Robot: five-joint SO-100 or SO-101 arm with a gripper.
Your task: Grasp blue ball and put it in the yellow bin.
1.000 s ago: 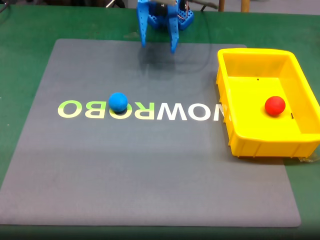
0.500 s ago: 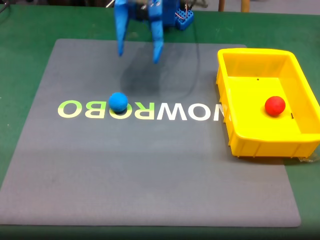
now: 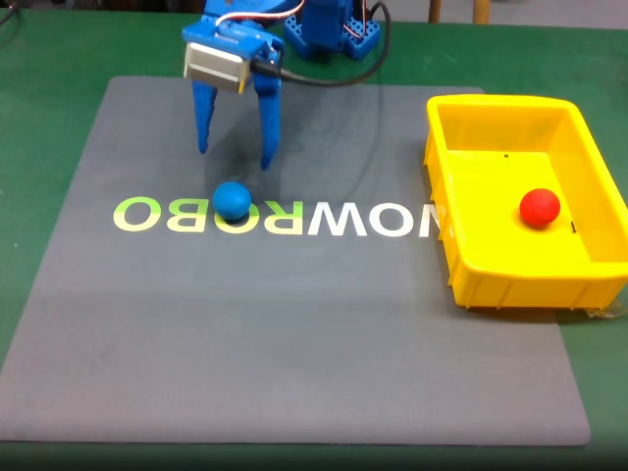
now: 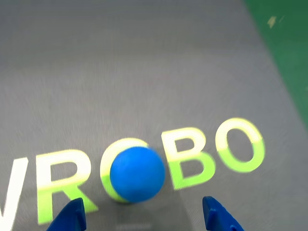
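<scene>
The blue ball (image 3: 233,200) rests on the grey mat, over the printed lettering, left of centre in the fixed view. My blue gripper (image 3: 235,157) hangs open just behind and above it, fingers pointing down, nothing between them. In the wrist view the blue ball (image 4: 137,173) lies ahead of the gripper (image 4: 144,219), whose two blue fingertips (image 4: 71,219) poke in at the bottom edge on either side of it. The yellow bin (image 3: 579,275) stands at the right of the mat in the fixed view.
A red ball (image 3: 539,207) lies inside the yellow bin. The grey mat (image 3: 294,334) covers most of the green table (image 3: 49,59). The arm's blue base (image 3: 334,34) and its cable sit at the far edge.
The gripper has swung left and come forward and down over the mat, from the far edge to just behind the blue ball. The balls and the bin have not moved.
</scene>
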